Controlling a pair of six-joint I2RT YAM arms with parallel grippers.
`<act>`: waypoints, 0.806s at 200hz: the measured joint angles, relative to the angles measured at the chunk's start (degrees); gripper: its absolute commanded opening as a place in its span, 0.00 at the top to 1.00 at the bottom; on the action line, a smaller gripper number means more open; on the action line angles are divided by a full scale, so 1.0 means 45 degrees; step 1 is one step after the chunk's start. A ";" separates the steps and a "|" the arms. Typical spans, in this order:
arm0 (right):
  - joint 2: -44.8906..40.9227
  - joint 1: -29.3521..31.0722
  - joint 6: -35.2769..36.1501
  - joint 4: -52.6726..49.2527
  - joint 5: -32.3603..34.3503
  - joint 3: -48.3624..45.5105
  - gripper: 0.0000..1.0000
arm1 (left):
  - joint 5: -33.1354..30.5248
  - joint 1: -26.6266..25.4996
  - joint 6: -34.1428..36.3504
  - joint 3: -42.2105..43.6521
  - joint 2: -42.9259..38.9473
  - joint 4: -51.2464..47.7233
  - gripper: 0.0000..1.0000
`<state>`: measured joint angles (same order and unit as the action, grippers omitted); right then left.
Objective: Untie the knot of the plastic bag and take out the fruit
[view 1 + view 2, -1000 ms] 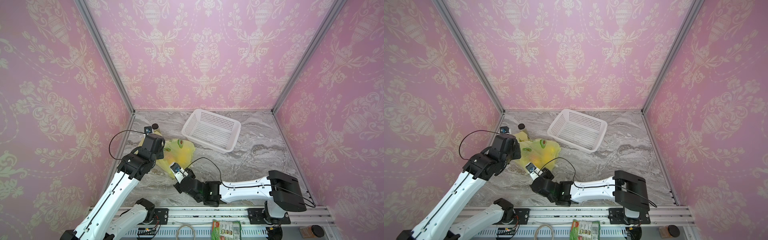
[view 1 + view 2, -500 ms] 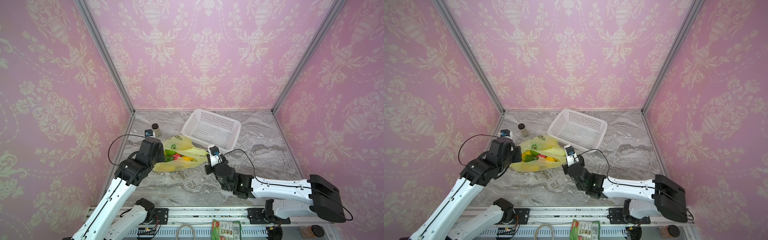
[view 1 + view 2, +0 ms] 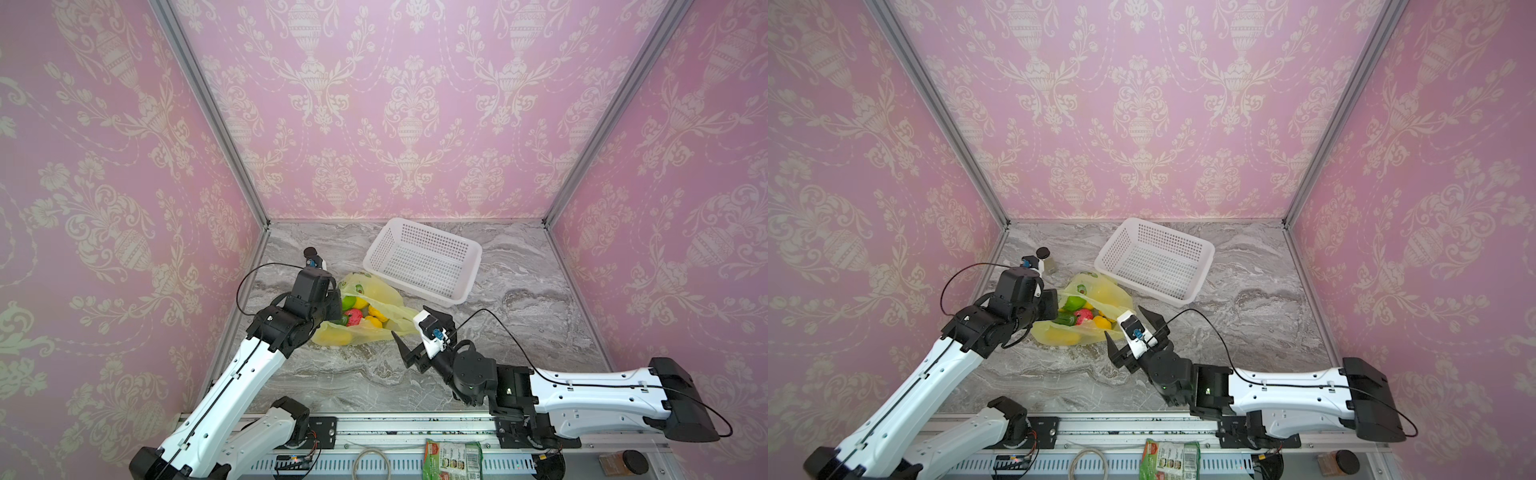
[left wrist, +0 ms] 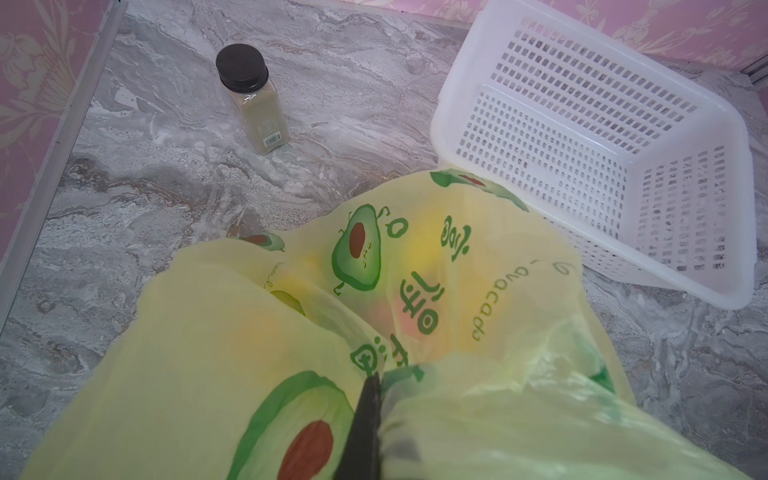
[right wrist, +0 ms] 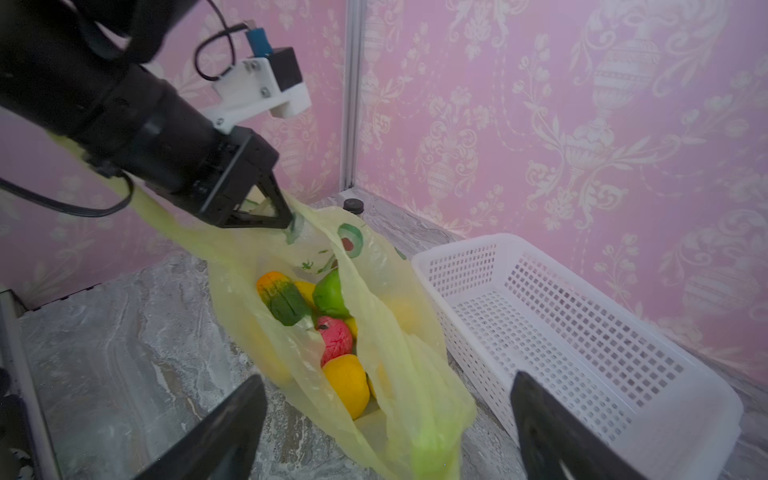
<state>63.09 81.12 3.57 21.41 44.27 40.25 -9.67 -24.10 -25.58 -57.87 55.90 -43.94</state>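
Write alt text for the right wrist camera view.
The left gripper pinches the rim of the plastic bag and holds its mouth open, showing the fruit inside: green, pink, yellow and orange pieces. The right gripper stands open in front of the bag; a white basket sits beside it.

White arm shells [image 3: 232,374], black joints [image 3: 473,370], looping black cables [image 5: 95,215], white camera brackets [image 5: 257,89], blue plugs [image 5: 258,41]

Some fruit [image 5: 334,338] veiled by the plastic bag [image 5: 399,353], bottle [image 4: 253,104] label unreadable
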 measured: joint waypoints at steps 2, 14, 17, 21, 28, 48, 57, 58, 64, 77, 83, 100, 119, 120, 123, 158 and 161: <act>-0.0024 0.0073 0.0087 -0.0010 -0.0049 0.0000 0.05 | 0.0000 0.0000 0.0000 -0.0024 0.0029 0.0010 1.00; -0.0141 0.0393 0.0539 -0.0063 -0.0282 0.0010 0.04 | -0.0005 0.0000 0.0005 -0.0165 0.0117 0.0049 1.00; -0.0155 0.0486 0.0651 -0.0068 -0.0330 0.0010 0.04 | -0.0005 0.0000 0.0005 -0.0194 0.0126 0.0049 1.00; -0.0155 0.0563 0.0777 -0.0068 -0.0384 0.0015 0.04 | -0.0005 0.0000 0.0005 -0.0243 0.0126 0.0053 1.00; -0.0155 0.0704 0.0986 -0.0068 -0.0539 0.0024 0.04 | -0.0005 0.0000 0.0005 -0.0316 0.0126 0.0053 1.00; -0.0015 0.0899 0.1443 -0.0068 -0.1190 0.0083 0.01 | -0.0005 0.0000 0.0010 -0.0427 0.0126 0.0136 1.00; 0.0199 0.0899 0.1588 -0.0068 -0.1491 0.0194 0.00 | -0.0005 0.0000 0.0010 -0.0447 0.0126 0.0141 1.00; 0.0238 0.0899 0.1632 -0.0068 -0.1540 0.0223 0.00 | -0.0005 0.0000 0.0010 -0.0447 0.0126 0.0146 1.00; 0.0476 0.0899 0.1666 -0.0063 -0.1710 0.0345 0.00 | -0.0010 0.0000 0.0010 -0.0447 0.0126 0.0146 1.00; 0.1234 0.0835 0.1792 -0.0068 -0.2030 0.0729 0.00 | -0.0010 0.0000 0.0010 -0.0447 0.0126 0.0146 1.00; 0.1681 0.0763 0.1797 -0.0078 -0.2244 0.0942 0.00 | -0.0010 0.0000 0.0015 -0.0447 0.0126 0.0141 1.00; 0.3002 0.0287 0.1773 -0.0272 -0.2875 0.1647 0.00 | -0.0010 0.0000 0.0019 -0.0495 0.0126 0.0136 1.00; 0.4478 -0.0704 0.1530 -0.0466 -0.3662 0.2346 0.00 | -0.0015 0.0000 0.0034 -0.0612 0.0126 0.0141 1.00; 0.4532 -0.0743 0.1520 -0.0466 -0.3677 0.2370 0.00 | -0.0015 0.0000 0.0034 -0.0617 0.0126 0.0141 1.00; 0.4770 -0.0947 0.1452 -0.0515 -0.3818 0.2477 0.00 | -0.0015 0.0000 0.0034 -0.0636 0.0126 0.0141 1.00; 0.7096 -0.2497 0.1078 -0.1355 -0.4721 0.3939 0.10 | -0.0024 0.0000 0.0039 -0.0767 0.0131 0.0141 1.00; 0.7261 -0.2540 0.1078 -0.1438 -0.4779 0.4080 0.14 | -0.0034 0.0000 0.0039 -0.0777 0.0146 0.0131 1.00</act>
<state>95.77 69.69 8.43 14.94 22.76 58.61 -9.82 -24.10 -25.41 -61.36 56.55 -43.35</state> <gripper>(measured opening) 0.970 0.045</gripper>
